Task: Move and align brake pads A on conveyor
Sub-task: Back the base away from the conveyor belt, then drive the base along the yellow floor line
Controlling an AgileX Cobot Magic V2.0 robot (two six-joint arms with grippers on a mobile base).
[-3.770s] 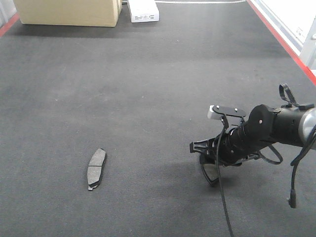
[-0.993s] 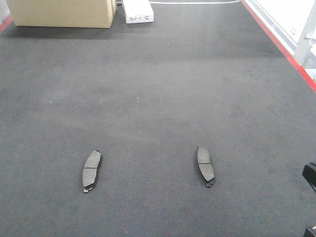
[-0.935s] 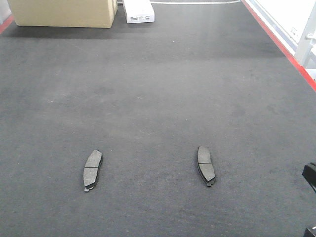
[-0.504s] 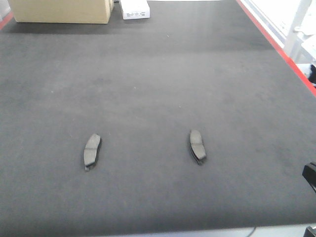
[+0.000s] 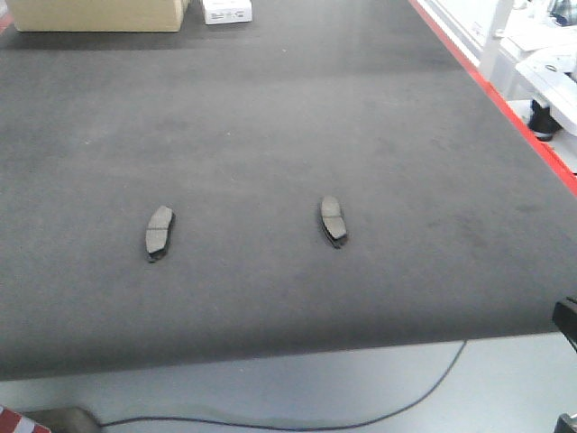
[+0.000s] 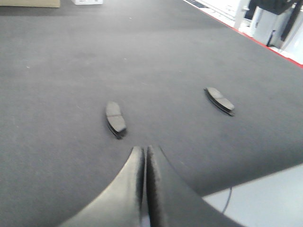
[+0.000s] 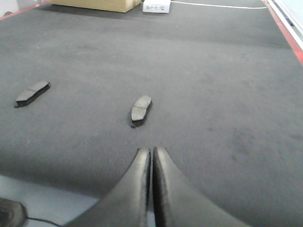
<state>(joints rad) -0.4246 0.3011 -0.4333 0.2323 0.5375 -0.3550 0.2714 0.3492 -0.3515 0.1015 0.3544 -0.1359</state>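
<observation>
Two brake pads A lie flat on the dark grey conveyor (image 5: 270,117), side by side and apart: a left pad (image 5: 159,231) and a right pad (image 5: 333,220), both running lengthwise away from me. The left wrist view shows the left pad (image 6: 115,118) just beyond my left gripper (image 6: 144,151), which is shut and empty, with the right pad (image 6: 220,100) farther right. In the right wrist view my right gripper (image 7: 151,152) is shut and empty, a short way behind the right pad (image 7: 141,109); the left pad (image 7: 32,92) lies off to the left.
A cardboard box (image 5: 95,13) and a small white box (image 5: 226,10) stand at the belt's far end. A red stripe (image 5: 505,108) edges the belt on the right. Pale floor (image 5: 297,388) with a dark cable (image 5: 361,419) lies below the near edge.
The right arm, which was low over the belt at the right pad's spot, has risen and moved to the right edge of the front view. The view has pulled back, so both pads sit farther off and the floor shows.
</observation>
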